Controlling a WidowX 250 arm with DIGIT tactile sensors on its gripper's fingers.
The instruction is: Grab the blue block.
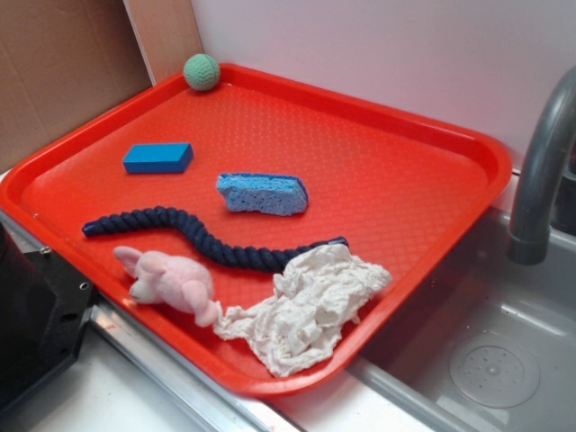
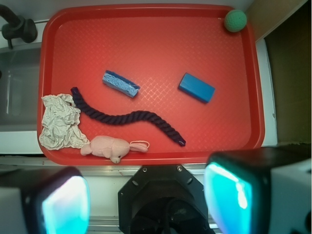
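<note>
Wrist view: fingers spread wide at the near edge, holding nothing, hanging off the red tray above its near rim. Approach step, grasp not begun. Beyond pink plush and navy rope, blue block flat, right of centre, apart from sponge. Next: forward, down, turned to span the block's short sides. Bare tray all round; rim well clear

Bright even light, soft shadows, slightly grainy — wrist view's foreground hand blurred, glowing cyan
</note>
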